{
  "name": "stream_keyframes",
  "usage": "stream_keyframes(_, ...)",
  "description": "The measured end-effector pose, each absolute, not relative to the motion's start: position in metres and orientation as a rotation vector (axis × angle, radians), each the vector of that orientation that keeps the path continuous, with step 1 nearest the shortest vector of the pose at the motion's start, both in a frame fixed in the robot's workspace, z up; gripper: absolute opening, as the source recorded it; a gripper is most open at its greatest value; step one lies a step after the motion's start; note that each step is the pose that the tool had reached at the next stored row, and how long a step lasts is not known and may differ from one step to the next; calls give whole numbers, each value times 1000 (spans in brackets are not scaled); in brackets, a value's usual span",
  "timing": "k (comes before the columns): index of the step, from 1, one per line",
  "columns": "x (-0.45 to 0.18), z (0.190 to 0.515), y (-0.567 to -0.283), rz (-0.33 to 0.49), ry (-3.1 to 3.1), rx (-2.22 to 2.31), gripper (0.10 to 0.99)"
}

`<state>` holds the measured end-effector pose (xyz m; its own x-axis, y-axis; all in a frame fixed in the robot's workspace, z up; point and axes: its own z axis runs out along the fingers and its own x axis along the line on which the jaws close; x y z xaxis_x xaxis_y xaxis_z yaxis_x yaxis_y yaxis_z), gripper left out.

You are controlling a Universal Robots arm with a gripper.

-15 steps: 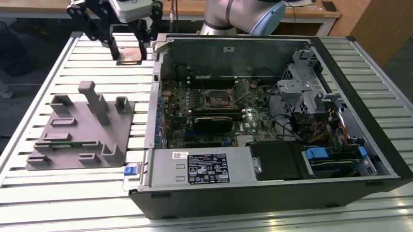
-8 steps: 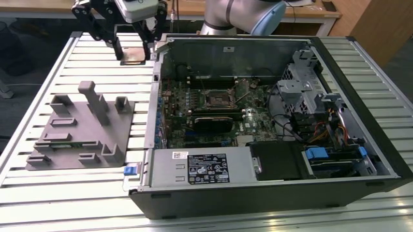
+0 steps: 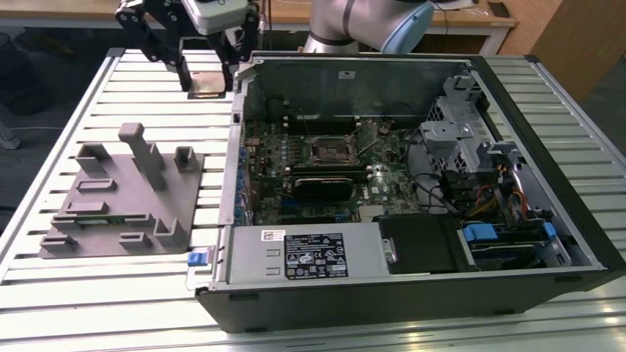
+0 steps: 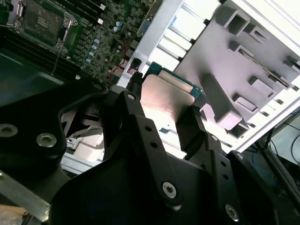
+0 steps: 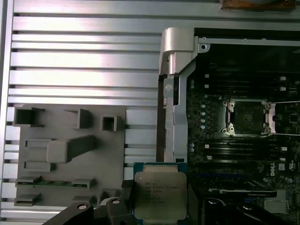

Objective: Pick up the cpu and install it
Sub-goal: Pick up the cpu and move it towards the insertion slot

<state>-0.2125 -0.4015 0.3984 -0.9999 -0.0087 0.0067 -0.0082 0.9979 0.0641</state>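
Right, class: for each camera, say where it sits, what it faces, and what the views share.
Exterior view: off the arm, high up, looking down at the open computer case; arm and gripper show.
First wrist view: on the wrist, looking down on table and socket; gripper shows.
Second wrist view: on the wrist, close behind the gripper.
Shared: the gripped cpu.

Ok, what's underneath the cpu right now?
The cpu hangs in the gripper over the slatted table, by the computer case wall. Its underside and the slats straight below are covered.
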Motion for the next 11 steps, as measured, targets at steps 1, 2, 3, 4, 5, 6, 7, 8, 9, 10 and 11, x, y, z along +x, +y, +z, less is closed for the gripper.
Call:
stream_keyframes(1, -212, 398, -401, -101, -3133, 13, 541)
stream_keyframes(2, -211, 398, -401, -100, -3133, 13, 541)
stream_keyframes(3, -210, 398, -401, -100, -3133, 13, 541)
stream_keyframes(4, -208, 398, -401, -100, -3133, 13, 541)
stream_keyframes(5, -207, 398, -401, -101, -3133, 13, 541)
stream_keyframes(6, -206, 398, -401, -100, -3133, 13, 541)
stream_keyframes(7, -205, 398, -401, -101, -3133, 13, 541)
stream_keyframes(8, -203, 398, -401, -100, -3133, 13, 541)
stream_keyframes(9, -202, 398, -401, -100, -3133, 13, 541)
stream_keyframes(10, -201, 398, -401, -100, -3133, 13, 541)
stream_keyframes(11, -200, 398, -401, -101, -3133, 13, 541)
